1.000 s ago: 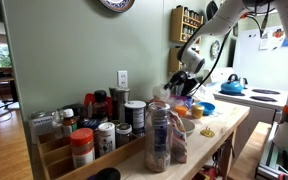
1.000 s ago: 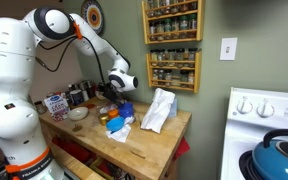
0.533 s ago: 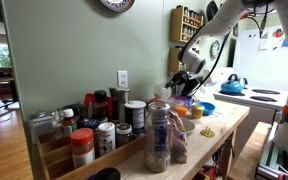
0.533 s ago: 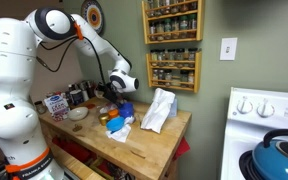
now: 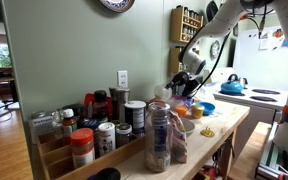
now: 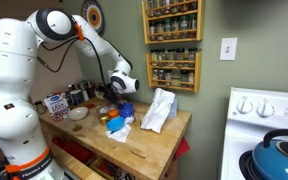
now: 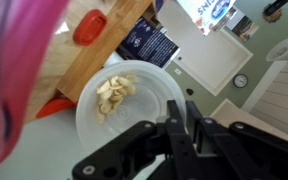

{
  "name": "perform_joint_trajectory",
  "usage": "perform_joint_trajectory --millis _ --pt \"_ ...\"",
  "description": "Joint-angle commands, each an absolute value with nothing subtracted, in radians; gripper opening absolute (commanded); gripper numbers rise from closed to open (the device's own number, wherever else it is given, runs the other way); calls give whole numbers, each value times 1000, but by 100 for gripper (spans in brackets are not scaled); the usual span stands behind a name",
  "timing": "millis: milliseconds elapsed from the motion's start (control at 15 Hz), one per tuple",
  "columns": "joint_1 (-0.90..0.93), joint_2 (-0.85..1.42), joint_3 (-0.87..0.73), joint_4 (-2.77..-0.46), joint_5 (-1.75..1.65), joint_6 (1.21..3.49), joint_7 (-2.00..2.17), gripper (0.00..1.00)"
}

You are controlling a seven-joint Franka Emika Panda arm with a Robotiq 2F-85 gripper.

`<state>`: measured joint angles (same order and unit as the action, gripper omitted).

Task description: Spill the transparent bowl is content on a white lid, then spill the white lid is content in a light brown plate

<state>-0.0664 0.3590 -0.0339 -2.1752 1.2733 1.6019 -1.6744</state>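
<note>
Food pieces are lying in a lid at the tip of the gripper. A spice rack is hanging on the wall behind the counter, with a stove standing beside it.

One white lid, two wall spice racks, one blue kettle, one wall clock

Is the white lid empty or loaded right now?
Loaded: the wrist view shows a small heap of pale pieces lying on the white lid.
</note>
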Motion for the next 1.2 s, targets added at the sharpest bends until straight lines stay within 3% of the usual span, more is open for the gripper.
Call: perform_joint_trajectory --millis 0,1133 --pt "-61 376 -43 -2172 1284 1620 -1646 3" --pt "-94 416 -47 -2145 1310 1457 -1707 3"
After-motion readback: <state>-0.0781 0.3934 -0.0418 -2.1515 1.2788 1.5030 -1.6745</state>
